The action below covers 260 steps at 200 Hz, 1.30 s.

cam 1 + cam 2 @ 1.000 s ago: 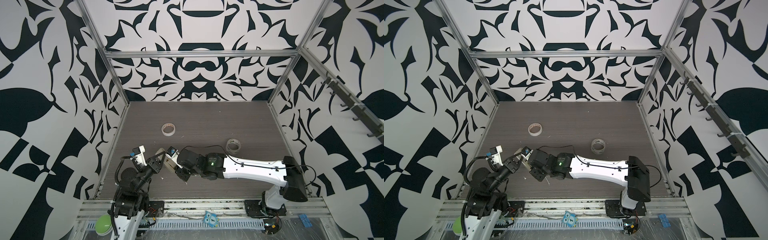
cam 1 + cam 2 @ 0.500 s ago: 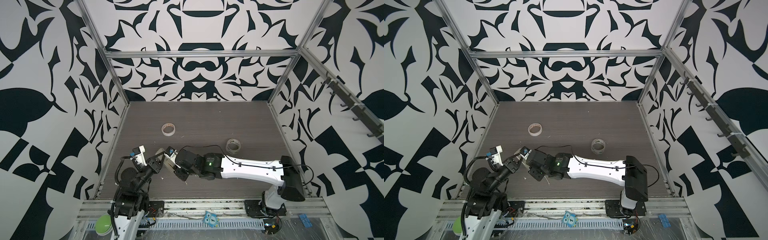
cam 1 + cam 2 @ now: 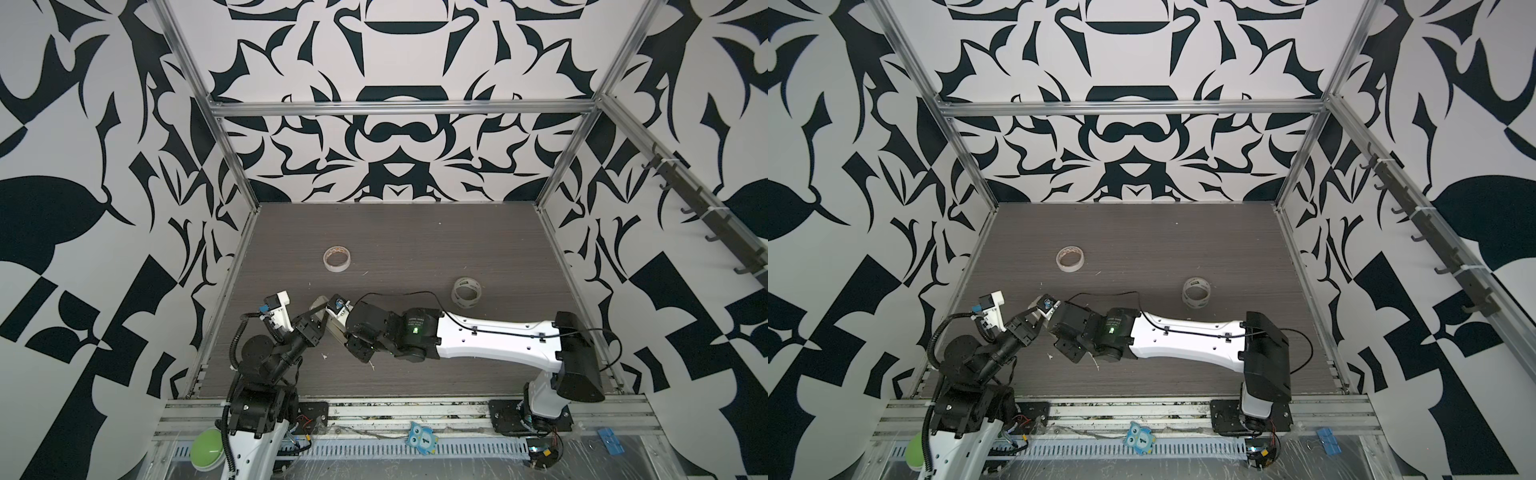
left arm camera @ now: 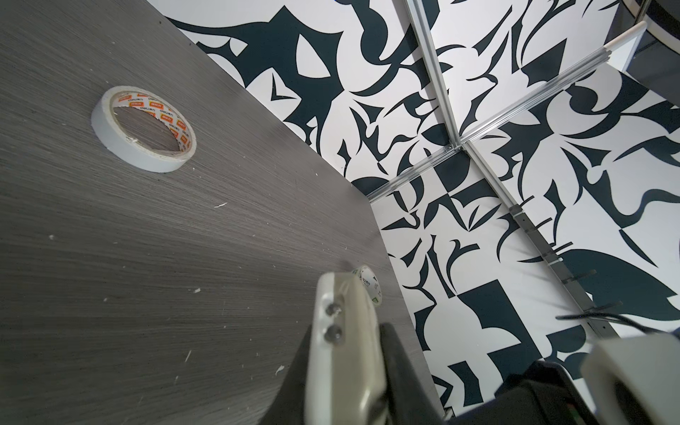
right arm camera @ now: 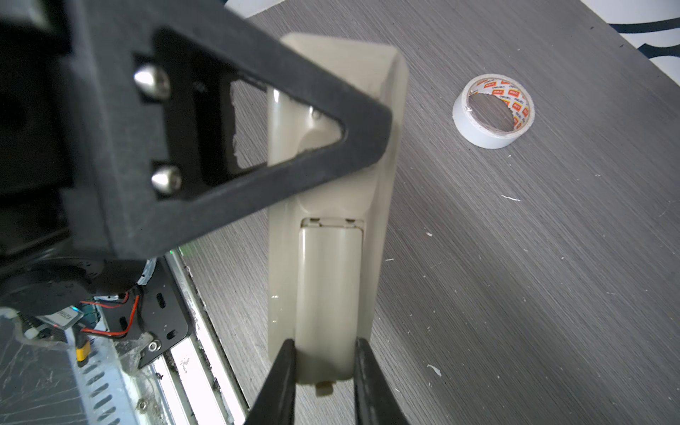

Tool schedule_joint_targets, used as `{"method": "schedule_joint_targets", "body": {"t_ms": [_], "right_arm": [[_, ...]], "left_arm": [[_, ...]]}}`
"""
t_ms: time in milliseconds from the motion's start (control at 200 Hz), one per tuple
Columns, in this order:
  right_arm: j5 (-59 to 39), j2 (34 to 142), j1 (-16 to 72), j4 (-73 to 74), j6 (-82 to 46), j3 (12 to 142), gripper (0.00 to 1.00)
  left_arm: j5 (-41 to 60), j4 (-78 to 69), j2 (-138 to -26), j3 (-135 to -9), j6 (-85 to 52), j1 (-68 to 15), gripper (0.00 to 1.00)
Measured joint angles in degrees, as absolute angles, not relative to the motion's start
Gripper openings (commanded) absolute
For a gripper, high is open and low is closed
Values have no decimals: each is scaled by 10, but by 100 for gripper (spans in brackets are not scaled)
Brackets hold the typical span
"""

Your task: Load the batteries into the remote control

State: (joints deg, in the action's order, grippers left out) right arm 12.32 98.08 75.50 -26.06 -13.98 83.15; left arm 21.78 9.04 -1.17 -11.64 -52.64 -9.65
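Note:
The remote control (image 5: 331,191) is held off the table with its plain beige back towards the right wrist camera. It also shows between the two arms in both top views (image 3: 330,326) (image 3: 1042,311). My left gripper (image 4: 347,331) is shut on the remote's upper half; one of its black fingers (image 5: 257,147) crosses the back. My right gripper (image 5: 325,346) is shut on the sides of the battery cover (image 5: 329,294) at the remote's other end. A narrow gap shows at the cover's inner edge. The batteries are out of view.
A white tape roll (image 3: 336,259) (image 3: 1070,258) (image 4: 143,128) (image 5: 493,110) lies on the grey table behind the grippers. A clear tape roll (image 3: 466,292) (image 3: 1196,293) stands to the right. White scraps (image 3: 371,365) dot the table. The metal front rail (image 5: 206,331) runs along the table's front edge.
My right arm has shifted slightly to the left, towards the left gripper. The left arm and the remote have stayed in place.

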Motion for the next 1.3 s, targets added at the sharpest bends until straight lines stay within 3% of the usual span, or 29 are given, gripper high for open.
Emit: {"method": "schedule_joint_targets", "body": {"t_ms": [1125,1300], "right_arm": [[141,1001,757,-275,-137,853,0],[142,1001,758,-275,-136,853,6]], "left_arm": [[212,92,-12,-116,-527,-96,0],[212,92,-12,-116,-527,-96,0]]}}
